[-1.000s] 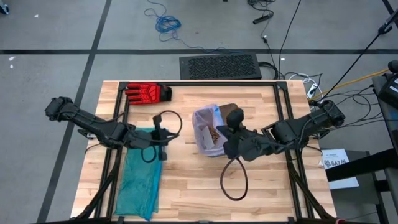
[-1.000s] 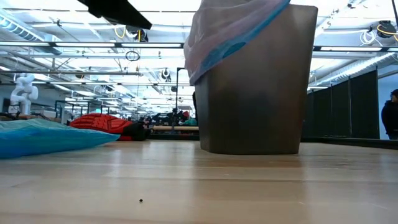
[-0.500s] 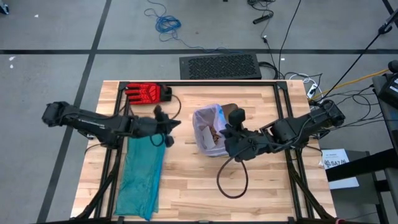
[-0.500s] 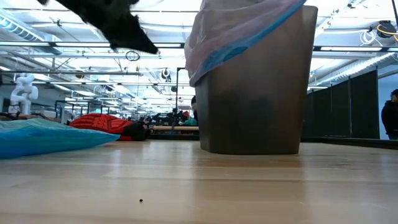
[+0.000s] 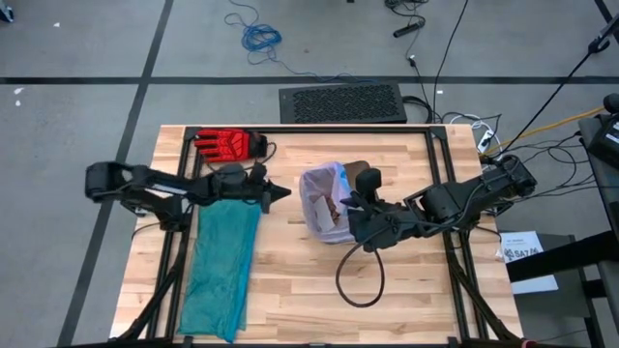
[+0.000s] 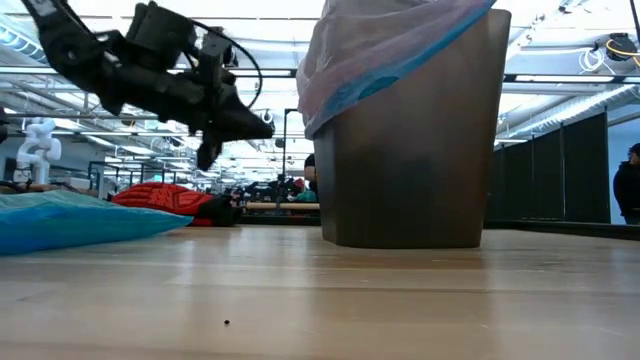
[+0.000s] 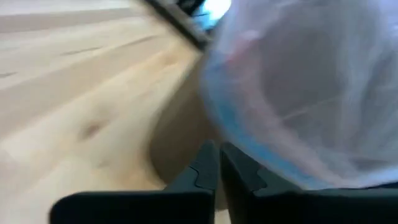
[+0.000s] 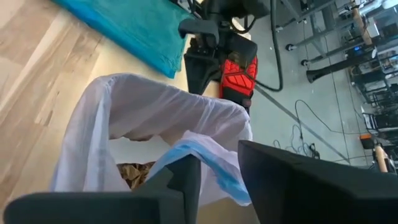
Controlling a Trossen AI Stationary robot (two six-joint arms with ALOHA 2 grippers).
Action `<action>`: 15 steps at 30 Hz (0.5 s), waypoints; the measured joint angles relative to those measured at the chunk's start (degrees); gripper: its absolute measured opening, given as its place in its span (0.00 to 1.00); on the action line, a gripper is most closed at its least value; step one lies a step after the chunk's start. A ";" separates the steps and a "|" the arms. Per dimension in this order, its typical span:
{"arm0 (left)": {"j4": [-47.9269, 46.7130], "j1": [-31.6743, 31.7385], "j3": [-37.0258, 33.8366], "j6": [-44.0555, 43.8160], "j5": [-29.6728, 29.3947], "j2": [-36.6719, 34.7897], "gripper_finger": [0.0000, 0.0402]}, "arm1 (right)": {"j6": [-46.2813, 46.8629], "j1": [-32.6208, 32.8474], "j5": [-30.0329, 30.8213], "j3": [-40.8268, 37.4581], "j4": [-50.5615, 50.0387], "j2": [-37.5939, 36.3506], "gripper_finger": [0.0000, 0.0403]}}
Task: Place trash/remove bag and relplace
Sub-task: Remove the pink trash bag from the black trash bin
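Observation:
A brown bin [image 6: 410, 150] stands mid-table, lined with the pale translucent bag [image 5: 317, 188], whose blue-hemmed edge [image 6: 380, 70] drapes over the rim. Brown paper trash [image 8: 134, 171] lies inside it. My left gripper [image 5: 284, 192] hovers shut just left of the bin, pointing level at it, above the table [image 6: 266, 128]; the bag fills the right part of its wrist view [image 7: 219, 163]. My right gripper [image 8: 219, 180] stands open over the bin's right rim [image 5: 348, 205], slanting down, with the bag's blue hem [image 8: 208, 163] in the gap between its fingers. My right gripper has one finger on either side of the bag's blue hem [image 8: 208, 163] at the bin's rim, coming from the table's right and slanting down. Whether the fingers touch the hem, I cannot tell.
A teal-green bag [image 5: 221, 261] lies flat on the table's left side. A red glove [image 5: 229, 144] rests at the far left. A black cable loop [image 5: 360, 280] hangs from my right arm over the near table. Dark frame rails [image 5: 447, 184] run along both sides.
My left gripper has swung from above the teal bag toward the far edge and rightward to the bin, sinking into the low view and rolling so that it now points level at the bin.

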 joint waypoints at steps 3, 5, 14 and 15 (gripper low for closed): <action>13.65 0.58 0.09 -3.00 5.17 6.90 0.12 | -0.09 0.00 0.00 0.00 0.39 0.00 0.26; 18.41 1.01 0.09 -5.56 6.01 11.68 0.17 | -0.10 0.00 0.00 0.00 0.37 0.00 0.27; 37.72 1.14 4.45 -12.92 8.55 27.27 0.34 | -0.02 0.00 -0.02 0.00 0.37 0.00 0.27; 38.87 1.14 4.81 -13.70 8.81 27.92 0.34 | 0.14 0.00 -0.02 0.00 0.34 0.00 0.27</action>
